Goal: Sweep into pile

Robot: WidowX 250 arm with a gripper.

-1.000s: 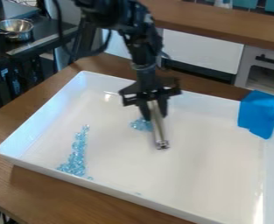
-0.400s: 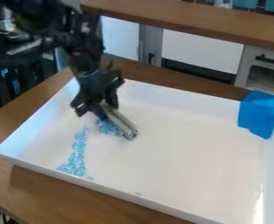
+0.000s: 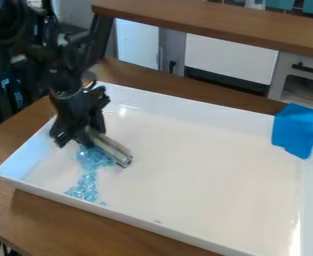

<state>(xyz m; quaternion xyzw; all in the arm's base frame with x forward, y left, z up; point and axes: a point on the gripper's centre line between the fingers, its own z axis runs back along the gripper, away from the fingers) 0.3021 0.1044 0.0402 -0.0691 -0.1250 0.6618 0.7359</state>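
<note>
At the left part of the white tray (image 3: pixel 205 165), my gripper (image 3: pixel 90 134) hangs low, shut on a silvery metal bar (image 3: pixel 110 149) that slants down to the right, close to the tray floor. Pale blue clear beads (image 3: pixel 94 158) are bunched against the bar's left side, partly behind the gripper. More beads (image 3: pixel 85 188) run from there toward the tray's front left edge, joined to the bunch. One small bead (image 3: pixel 157 221) lies alone near the front wall.
A blue cloth (image 3: pixel 297 129) drapes over the tray's right back corner. The tray's raised walls surround the beads, on a wooden table (image 3: pixel 35 215). Behind stand a wooden counter (image 3: pixel 219 25) and white cabinets (image 3: pixel 231 57).
My gripper moved left across the tray with the bar. The small bead cluster went left with it and now meets the upper end of the bead line.
</note>
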